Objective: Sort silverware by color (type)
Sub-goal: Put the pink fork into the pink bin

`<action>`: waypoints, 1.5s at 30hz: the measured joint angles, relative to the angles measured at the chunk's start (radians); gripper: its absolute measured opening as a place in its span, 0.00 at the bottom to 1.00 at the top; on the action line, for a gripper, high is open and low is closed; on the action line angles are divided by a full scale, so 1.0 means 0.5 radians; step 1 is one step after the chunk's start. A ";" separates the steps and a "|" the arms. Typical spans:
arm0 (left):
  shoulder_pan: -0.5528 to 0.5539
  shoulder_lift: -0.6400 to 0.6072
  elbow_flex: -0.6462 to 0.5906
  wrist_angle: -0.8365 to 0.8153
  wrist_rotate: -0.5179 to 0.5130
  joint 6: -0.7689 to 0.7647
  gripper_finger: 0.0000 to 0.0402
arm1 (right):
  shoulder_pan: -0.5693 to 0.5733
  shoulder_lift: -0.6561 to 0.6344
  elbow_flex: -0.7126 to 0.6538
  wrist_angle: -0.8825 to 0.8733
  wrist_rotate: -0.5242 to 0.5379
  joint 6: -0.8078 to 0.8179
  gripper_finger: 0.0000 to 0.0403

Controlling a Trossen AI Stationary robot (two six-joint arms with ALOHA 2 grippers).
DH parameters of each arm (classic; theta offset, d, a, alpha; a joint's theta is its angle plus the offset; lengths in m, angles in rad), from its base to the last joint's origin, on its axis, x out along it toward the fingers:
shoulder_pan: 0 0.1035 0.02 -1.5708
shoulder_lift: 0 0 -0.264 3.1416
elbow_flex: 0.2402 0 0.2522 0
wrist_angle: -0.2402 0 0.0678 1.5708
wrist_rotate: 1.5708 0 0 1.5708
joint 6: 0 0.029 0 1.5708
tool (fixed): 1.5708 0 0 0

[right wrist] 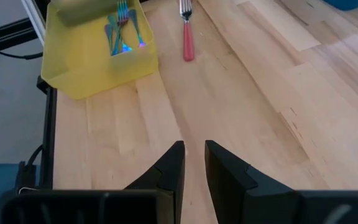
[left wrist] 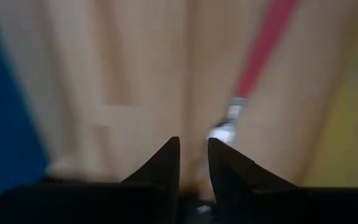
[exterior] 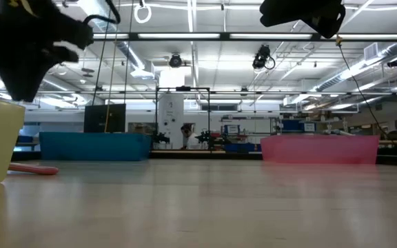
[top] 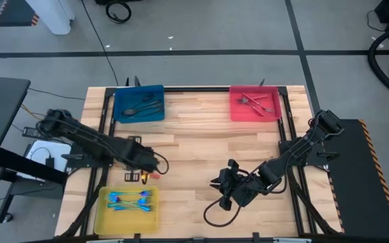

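High: left gripper point(top: 142, 177) over red-handled fork point(top: 151, 175) beside yellow tray point(top: 103, 217); right gripper point(top: 223, 192) parked mid-table. Low: fork point(exterior: 33, 169) lies flat on table point(exterior: 219, 207). Left wrist: fingers point(left wrist: 164, 163) nearly closed, empty, fork point(left wrist: 253, 68) just ahead. Right wrist: fingers point(right wrist: 170, 163) narrow gap, empty

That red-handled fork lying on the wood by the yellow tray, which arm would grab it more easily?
Probably the left: its gripper hangs right over the red-handled fork, while the right gripper sits farther across the table.
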 joint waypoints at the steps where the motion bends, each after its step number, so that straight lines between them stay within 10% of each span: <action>1: 0.009 -0.067 -0.075 0.077 0.066 0.001 0.21 | 0.000 0.000 0.000 0.000 0.000 0.000 0.18; 15: 0.005 -0.329 -0.833 0.966 0.438 0.000 0.21 | -0.009 0.000 0.000 0.017 0.022 0.000 0.18; 45: 0.030 -0.331 -1.119 1.418 0.364 0.019 0.10 | -0.009 0.000 0.000 0.015 0.063 0.000 0.18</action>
